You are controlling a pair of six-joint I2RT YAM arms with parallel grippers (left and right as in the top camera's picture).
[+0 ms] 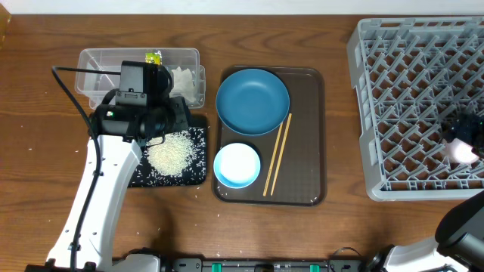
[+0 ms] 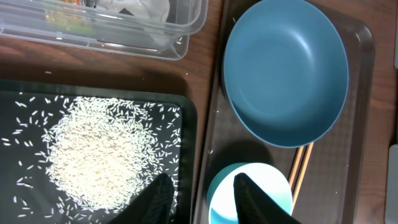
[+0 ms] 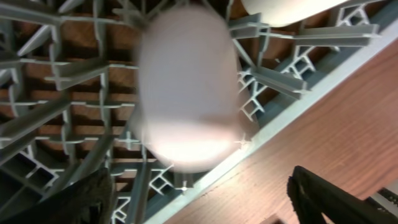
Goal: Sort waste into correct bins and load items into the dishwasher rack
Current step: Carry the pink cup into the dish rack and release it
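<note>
the grey rack (image 1: 416,98) fills the right of the overhead frame. a blurred pink cup (image 3: 186,93) lies at its lower right edge, and the right gripper (image 3: 205,205) stands wide apart, empty. at centre a brown tray (image 1: 306,151) carries the plate (image 1: 252,100), bowl (image 1: 237,165) and chopsticks (image 1: 277,155). at left, rice (image 1: 172,153) heaps on the black tray (image 1: 144,177) and tissue (image 1: 185,79) sits in the tub (image 1: 98,54). the left gripper (image 2: 202,199) gapes, empty.

A glossy brown wood-grain table (image 1: 340,227) fills the view, with a pale strip (image 1: 227,6) beyond its far edge.
</note>
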